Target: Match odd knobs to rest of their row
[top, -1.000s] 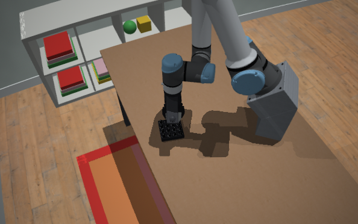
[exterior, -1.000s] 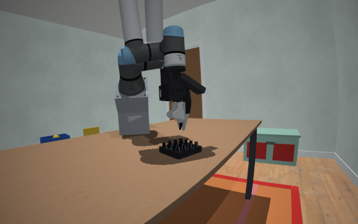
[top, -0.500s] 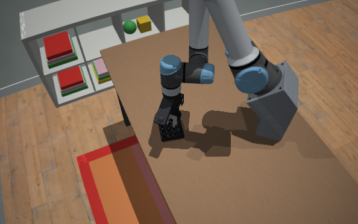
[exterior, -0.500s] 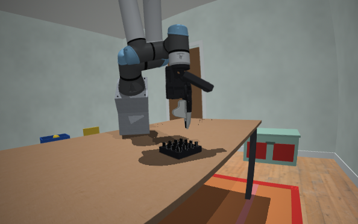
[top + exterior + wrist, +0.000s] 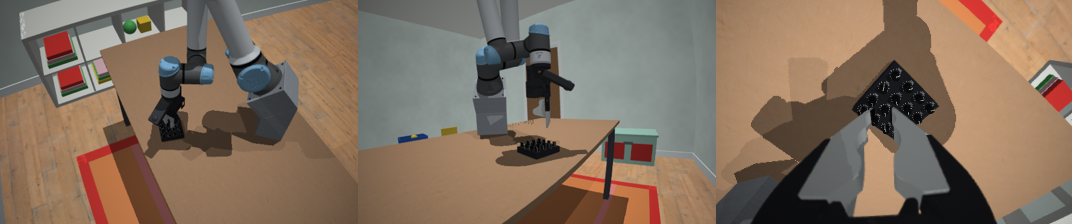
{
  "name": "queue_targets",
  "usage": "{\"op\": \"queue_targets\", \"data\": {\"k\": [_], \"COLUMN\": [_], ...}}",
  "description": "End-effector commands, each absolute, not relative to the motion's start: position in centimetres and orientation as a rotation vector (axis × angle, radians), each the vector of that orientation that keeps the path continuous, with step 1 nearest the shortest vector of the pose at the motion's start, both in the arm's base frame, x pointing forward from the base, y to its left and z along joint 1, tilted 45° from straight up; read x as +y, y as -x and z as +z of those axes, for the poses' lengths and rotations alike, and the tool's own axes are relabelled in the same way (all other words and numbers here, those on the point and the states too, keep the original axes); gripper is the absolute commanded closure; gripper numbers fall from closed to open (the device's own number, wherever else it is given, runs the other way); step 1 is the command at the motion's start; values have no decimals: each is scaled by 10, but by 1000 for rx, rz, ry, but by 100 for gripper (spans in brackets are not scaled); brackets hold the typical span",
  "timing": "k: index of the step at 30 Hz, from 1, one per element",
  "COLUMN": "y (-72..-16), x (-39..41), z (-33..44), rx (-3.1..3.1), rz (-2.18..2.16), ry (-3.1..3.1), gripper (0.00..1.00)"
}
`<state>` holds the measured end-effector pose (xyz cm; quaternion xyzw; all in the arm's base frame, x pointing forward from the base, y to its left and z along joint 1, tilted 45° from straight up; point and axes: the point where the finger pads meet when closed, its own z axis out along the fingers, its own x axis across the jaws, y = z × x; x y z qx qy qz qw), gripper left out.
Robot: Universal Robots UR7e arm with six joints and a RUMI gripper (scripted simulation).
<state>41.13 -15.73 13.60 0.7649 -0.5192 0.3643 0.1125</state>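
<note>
The jaws [image 5: 547, 124] hang above the black knob box [image 5: 537, 153] on the table [image 5: 448, 180]; a green chest [image 5: 629, 147] stands at far right.

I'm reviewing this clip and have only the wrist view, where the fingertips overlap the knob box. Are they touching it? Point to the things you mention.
Observer: No. The exterior view shows a gap between the gripper's tips [image 5: 172, 126] [image 5: 547, 127] [image 5: 881, 111] and the knob box [image 5: 172, 133] [image 5: 538, 153] [image 5: 902, 81] beneath.
Operator: Thanks. I catch only a bit of the shelf unit [image 5: 69, 21] [image 5: 1061, 63]. Does it hold a ball?
Observer: Yes, the top view shows a green ball [image 5: 129, 27] beside a yellow cube [image 5: 144, 24] in an upper compartment.
</note>
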Motion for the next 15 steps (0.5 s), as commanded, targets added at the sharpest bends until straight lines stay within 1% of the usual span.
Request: {"op": "queue_targets", "data": {"k": [1, 15], "y": [-412, -412], "x": [-157, -157], "z": [137, 137], "rx": [-1561, -1568], "rz": [1077, 1079], "ry": [-2227, -2224], "gripper": [89, 89]}}
